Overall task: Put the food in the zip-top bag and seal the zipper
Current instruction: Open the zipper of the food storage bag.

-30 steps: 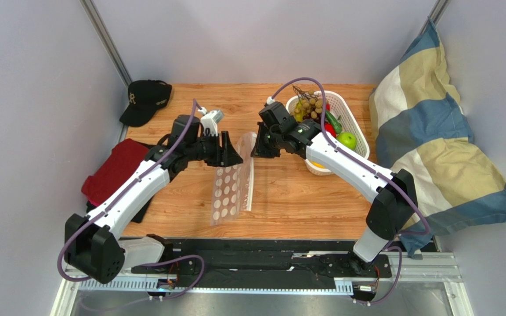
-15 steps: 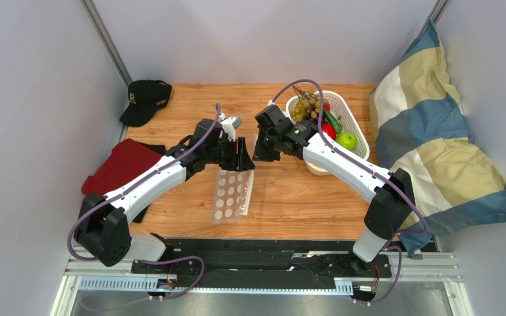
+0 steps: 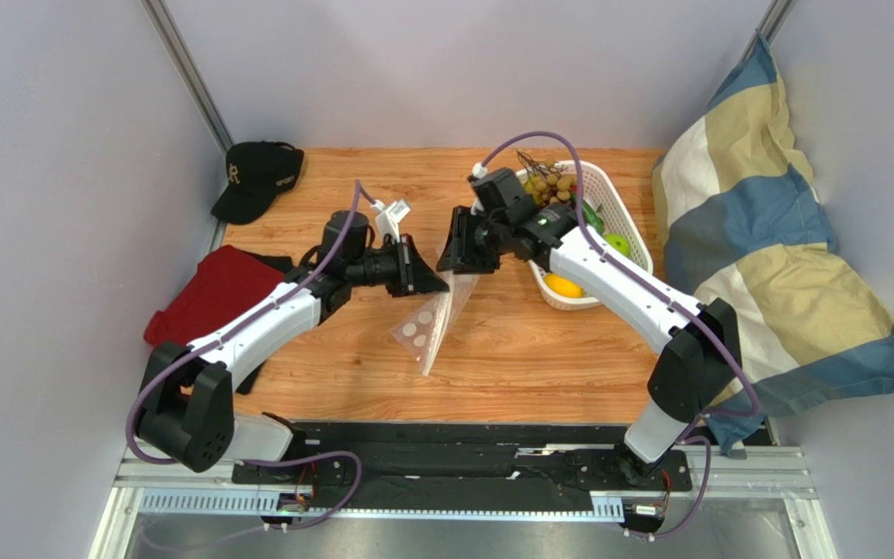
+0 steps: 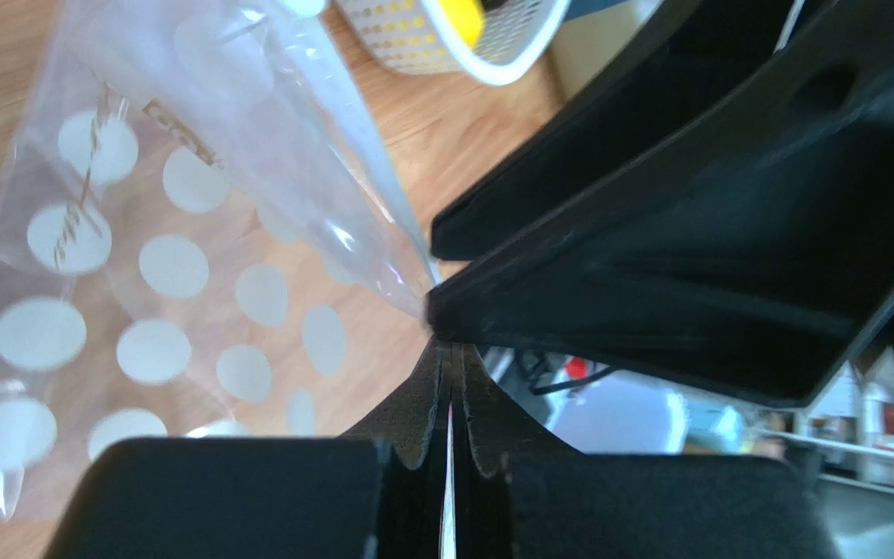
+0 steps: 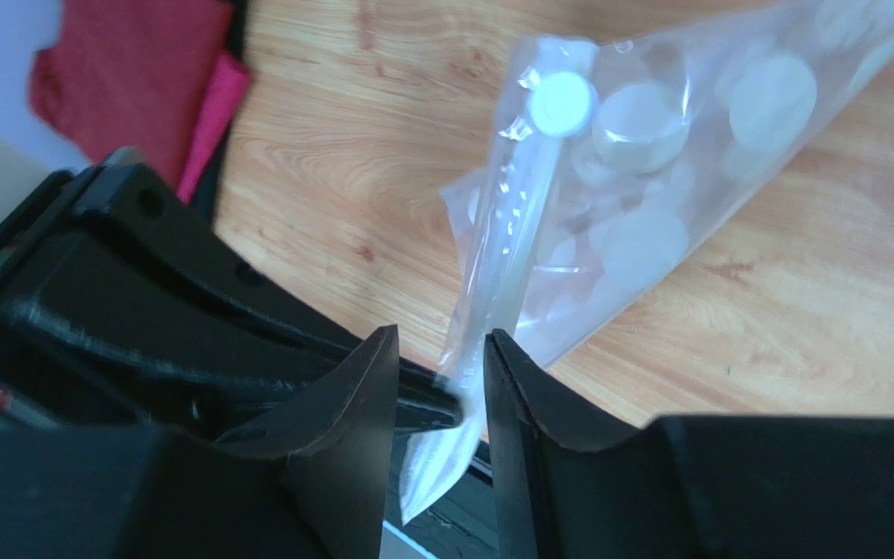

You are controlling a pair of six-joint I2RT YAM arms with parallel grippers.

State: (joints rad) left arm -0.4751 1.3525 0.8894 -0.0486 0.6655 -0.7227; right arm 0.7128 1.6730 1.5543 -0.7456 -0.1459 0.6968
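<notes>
Zip-top bag (image 3: 428, 326) over wooden table (image 3: 533, 349) (grey walls (image 3: 440, 70)): left hand (image 4: 449, 373) clamps it, right hand (image 5: 440, 338) apart.

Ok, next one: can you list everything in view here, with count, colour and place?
zip-top bag: one, clear with white dots, hanging over mid-table
basket: one, white, far right of table
grapes: one bunch, pale green-purple, far end of basket
green pieces: two visible, green, in basket
lemon: one, yellow, near end of basket
cap: one, black, far left corner
cloth: one, red, left edge
pillow: one, blue and cream, right of table
table: one, wood
arms: two, white, based at near edge
left claw: black, shut on the bag's edge
right claw: black, open, bag film between its fingers
</notes>
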